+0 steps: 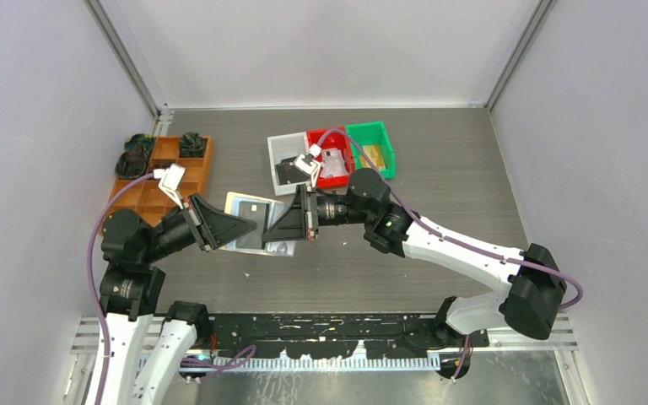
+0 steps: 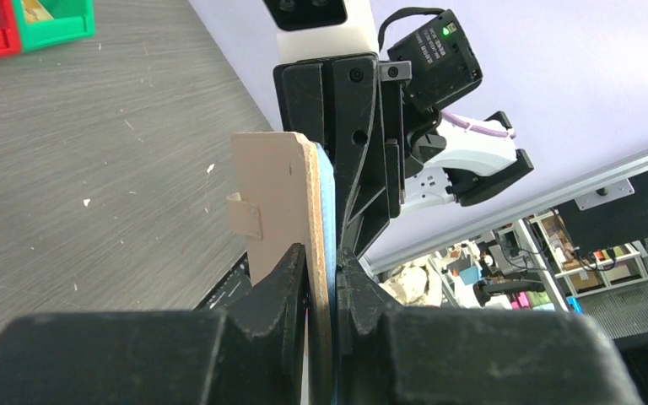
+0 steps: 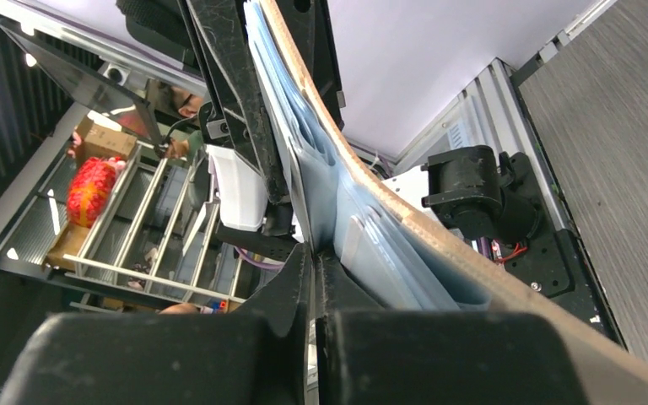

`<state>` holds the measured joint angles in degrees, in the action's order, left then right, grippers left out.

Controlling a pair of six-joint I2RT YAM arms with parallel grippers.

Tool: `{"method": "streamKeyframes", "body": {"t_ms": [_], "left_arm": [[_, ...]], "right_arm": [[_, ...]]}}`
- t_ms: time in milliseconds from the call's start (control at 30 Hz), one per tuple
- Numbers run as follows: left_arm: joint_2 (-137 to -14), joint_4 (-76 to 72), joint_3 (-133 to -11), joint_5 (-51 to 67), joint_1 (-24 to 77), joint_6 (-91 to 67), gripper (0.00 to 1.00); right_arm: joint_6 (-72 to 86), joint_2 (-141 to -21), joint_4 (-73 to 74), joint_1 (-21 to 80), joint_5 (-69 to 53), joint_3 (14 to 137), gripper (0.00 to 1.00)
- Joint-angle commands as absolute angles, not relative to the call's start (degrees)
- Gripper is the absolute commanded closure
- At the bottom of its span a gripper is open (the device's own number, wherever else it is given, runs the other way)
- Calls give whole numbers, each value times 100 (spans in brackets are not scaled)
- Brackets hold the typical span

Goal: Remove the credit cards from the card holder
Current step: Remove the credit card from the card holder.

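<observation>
Card holder (image 1: pixel 240 207) held off the table (image 1: pixel 439 169), left of centre in top view, between both arms. Left pincer (image 2: pixel 325 270) clamped on its tan edge. Right pincer (image 3: pixel 312 257) fingers together at the inner sleeves; card pinched or not: cannot tell.

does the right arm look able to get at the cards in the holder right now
Likely yes: the left tool grips the card holder, and the right tool is shut right at its clear sleeves, with something likely in between.
</observation>
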<state>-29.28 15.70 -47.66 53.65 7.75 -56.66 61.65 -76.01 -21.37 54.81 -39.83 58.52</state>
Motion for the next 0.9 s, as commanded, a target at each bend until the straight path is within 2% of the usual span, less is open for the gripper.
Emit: {"method": "streamKeyframes", "body": {"t_ms": [0,533,767,800,833,867], "left_arm": [[-2902,1241,-4794,5737,832,-5789,98],[-3019,1221,-5035,5665,826,-5807,99],[-3033,1201,-5038,5607,826,-5833,99],[-3028,1199,-5036,5607,826,-5829,98],[-3009,1208,-5036,5611,826,-5814,98],[-2998,1211,-5028,5624,826,-5806,99]], "right_arm": [[6539,-7348,-3499,5575,-3849,5660,99],[6600,-6675,-3737,5576,-3619,4761,99],[6592,-6755,-3735,5577,-3687,4861,99],[6596,-6785,-3735,5578,-3708,4916,97],[6593,-6819,-3729,5579,-3702,4986,86],[6573,-6858,-3714,5577,-3694,5076,80]]}}
